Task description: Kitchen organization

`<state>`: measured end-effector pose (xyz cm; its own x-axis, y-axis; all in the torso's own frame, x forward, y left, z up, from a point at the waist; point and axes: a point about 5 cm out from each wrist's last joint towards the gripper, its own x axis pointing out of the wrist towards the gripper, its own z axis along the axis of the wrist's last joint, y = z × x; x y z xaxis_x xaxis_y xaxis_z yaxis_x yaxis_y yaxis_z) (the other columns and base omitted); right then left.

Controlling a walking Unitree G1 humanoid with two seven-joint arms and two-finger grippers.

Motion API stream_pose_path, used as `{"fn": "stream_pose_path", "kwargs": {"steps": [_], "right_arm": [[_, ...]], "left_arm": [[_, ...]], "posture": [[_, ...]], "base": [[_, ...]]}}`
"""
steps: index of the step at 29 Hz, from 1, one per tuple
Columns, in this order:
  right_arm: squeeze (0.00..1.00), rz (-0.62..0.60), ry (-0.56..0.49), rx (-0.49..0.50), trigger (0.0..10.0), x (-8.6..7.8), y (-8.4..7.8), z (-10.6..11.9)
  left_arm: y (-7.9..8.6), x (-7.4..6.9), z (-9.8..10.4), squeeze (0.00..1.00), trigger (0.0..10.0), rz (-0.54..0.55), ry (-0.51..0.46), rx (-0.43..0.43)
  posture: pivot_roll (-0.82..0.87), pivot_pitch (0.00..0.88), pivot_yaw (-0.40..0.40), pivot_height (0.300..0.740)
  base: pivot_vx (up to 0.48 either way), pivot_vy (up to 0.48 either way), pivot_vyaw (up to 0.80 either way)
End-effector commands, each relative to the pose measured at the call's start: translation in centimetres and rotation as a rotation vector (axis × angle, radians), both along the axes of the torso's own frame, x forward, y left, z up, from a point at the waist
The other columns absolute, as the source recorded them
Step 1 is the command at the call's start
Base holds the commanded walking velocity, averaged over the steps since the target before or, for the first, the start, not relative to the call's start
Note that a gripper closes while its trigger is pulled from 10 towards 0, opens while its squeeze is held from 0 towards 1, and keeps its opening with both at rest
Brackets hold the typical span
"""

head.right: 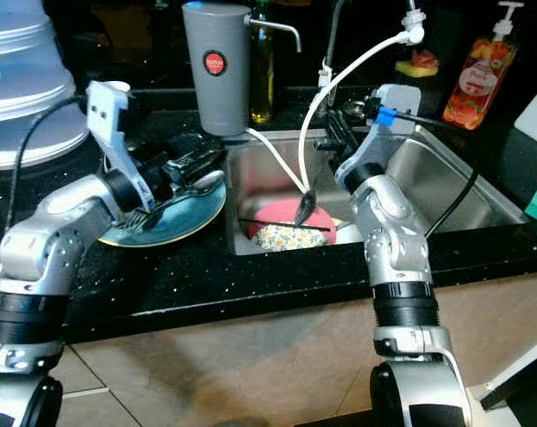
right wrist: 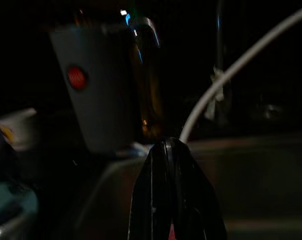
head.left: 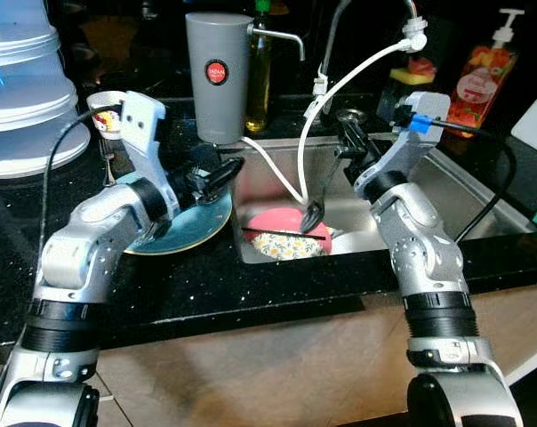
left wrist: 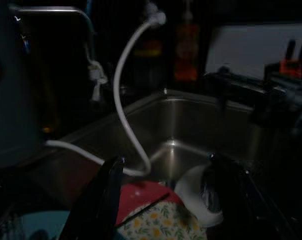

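My right gripper (head.left: 343, 157) hangs over the steel sink (head.left: 464, 191), shut on the handle of a dark spoon (head.left: 312, 213). The spoon's bowl dangles just above a pink plate (head.left: 289, 220). In the right wrist view its fingers (right wrist: 167, 195) are pressed together. My left gripper (head.left: 222, 173) reaches over a teal plate (head.left: 193, 229) on the black counter, close to the sink's left edge. It is open, with its fingers (left wrist: 98, 200) spread in the left wrist view. A silver spoon (head.right: 204, 183) and a fork (head.right: 140, 216) lie on the teal plate under it.
In the sink lie a floral bowl (head.left: 286, 245), a white bowl (head.left: 356, 241) and a thin stick. A white hose (head.left: 340, 84) loops down from the tap. Behind stand a grey canister (head.left: 218, 76), an oil bottle (head.left: 258, 80), a soap bottle (head.left: 482, 76) and stacked white containers (head.left: 24, 89).
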<state>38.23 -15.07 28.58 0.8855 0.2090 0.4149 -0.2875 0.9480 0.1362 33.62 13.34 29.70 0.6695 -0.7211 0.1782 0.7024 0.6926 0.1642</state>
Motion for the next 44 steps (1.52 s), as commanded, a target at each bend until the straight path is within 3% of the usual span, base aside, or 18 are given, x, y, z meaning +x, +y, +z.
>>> {"fn": "stream_pose_path", "kwargs": {"steps": [1, 9, 18, 26, 32, 33, 36, 37, 44], "right_arm": [[0.0, -0.004, 0.022, -0.011, 0.0, 0.5, 0.4, -1.2], [0.0, 0.046, 0.207, 0.049, 0.0, 2.2, 2.2, -5.3], [0.0, 0.091, 0.297, 0.051, 0.0, 2.7, 3.6, -6.6], [0.0, 0.118, 0.334, 0.012, 0.0, 2.9, 4.3, -7.1], [0.0, 0.134, 0.358, -0.038, 0.0, 2.9, 4.6, -7.6], [0.0, 0.136, 0.361, -0.049, 3.8, 2.9, 4.7, -7.7], [0.0, 0.141, 0.365, -0.057, 3.8, 2.9, 4.8, -7.7], [0.0, 0.147, 0.371, -0.068, 10.0, 2.9, 4.9, -7.9], [0.0, 0.164, 0.383, -0.082, 10.0, 2.8, 5.2, -8.1]], "left_arm": [[-0.3, 0.0, -0.9, 0.0, 10.0, 0.019, 0.023, 0.057], [-2.9, -0.5, -4.1, 0.0, 10.0, -0.077, 0.167, 0.094], [-3.4, -1.6, -5.5, 0.0, 10.0, -0.142, 0.236, 0.178], [-3.4, -1.8, -6.2, 0.0, 10.0, -0.152, 0.276, 0.2], [-3.5, -1.2, -6.2, 0.0, 10.0, -0.102, 0.263, 0.213], [-3.6, -1.2, -6.2, 0.0, 10.0, -0.102, 0.262, 0.215], [-3.7, -1.2, -6.2, 0.0, 10.0, -0.104, 0.262, 0.216], [-3.7, -1.1, -6.1, 0.0, 10.0, -0.105, 0.261, 0.218], [-3.5, -0.8, -6.0, 0.0, 10.0, -0.076, 0.258, 0.207]], "posture": [[-0.02, 0.078, -0.003, 0.74], [-0.01, 0.082, -0.006, 0.74], [-0.01, 0.081, -0.007, 0.74], [0.0, 0.072, -0.008, 0.74], [0.0, 0.051, 0.006, 0.74], [0.0, 0.051, 0.006, 0.74], [0.01, 0.051, 0.006, 0.74], [0.01, 0.051, 0.006, 0.74], [0.01, 0.052, 0.004, 0.74]], "base": [[0.0, 0.0, 0.0], [0.0, 0.0, 0.0], [0.0, 0.0, 0.0], [0.0, 0.0, 0.0], [0.0, 0.0, 0.0], [0.0, 0.0, 0.0], [0.0, 0.0, 0.0], [0.0, 0.0, 0.0], [0.0, 0.0, 0.0]]}}
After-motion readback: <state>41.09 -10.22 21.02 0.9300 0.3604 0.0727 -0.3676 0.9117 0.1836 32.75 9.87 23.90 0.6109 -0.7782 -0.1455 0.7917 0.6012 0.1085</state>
